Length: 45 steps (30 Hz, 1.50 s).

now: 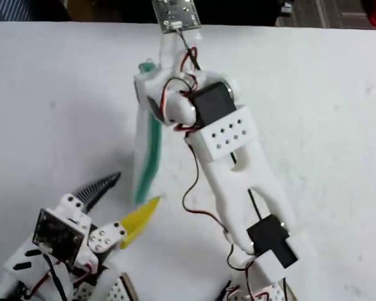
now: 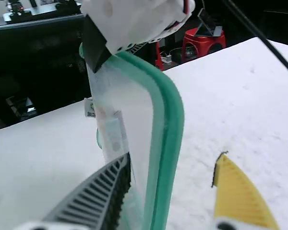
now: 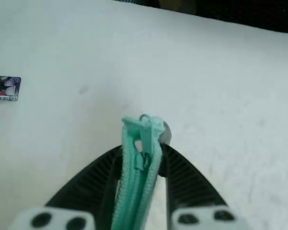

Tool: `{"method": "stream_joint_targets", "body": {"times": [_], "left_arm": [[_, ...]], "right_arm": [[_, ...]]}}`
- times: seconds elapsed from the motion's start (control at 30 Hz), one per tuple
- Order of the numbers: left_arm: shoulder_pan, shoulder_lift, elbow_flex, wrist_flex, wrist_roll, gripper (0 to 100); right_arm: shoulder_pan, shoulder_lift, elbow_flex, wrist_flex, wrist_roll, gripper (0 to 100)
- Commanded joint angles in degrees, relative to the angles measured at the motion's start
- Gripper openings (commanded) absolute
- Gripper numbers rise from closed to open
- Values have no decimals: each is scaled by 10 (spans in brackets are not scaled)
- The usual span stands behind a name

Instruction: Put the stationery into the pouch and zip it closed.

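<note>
The right gripper clamps the zipper end of the teal-edged pouch. The left gripper gapes open at its other end.

Pouch: frosted translucent plastic, smooth, slight sheen. Its green edging looks matt. Zip tape between the right tool jaws: woven cloth. Those jaws: ribbed black matt plastic. Left tool: one side ribbed dark plastic, the other smooth yellow plastic. Desk: white, matt, faintly grainy.
</note>
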Motion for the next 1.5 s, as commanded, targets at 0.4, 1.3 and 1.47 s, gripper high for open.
{"method": "stream_joint_targets", "body": {"times": [0.4,1.3,1.47], "left_arm": [[-15,1,-59,40,-18,310],[-110,2,14,-65,3,312],[-158,3,104,-164,74,312]], "right_arm": [[128,56,50,-59,7,15],[233,65,101,-103,93,15],[248,51,115,-104,128,15]]}}
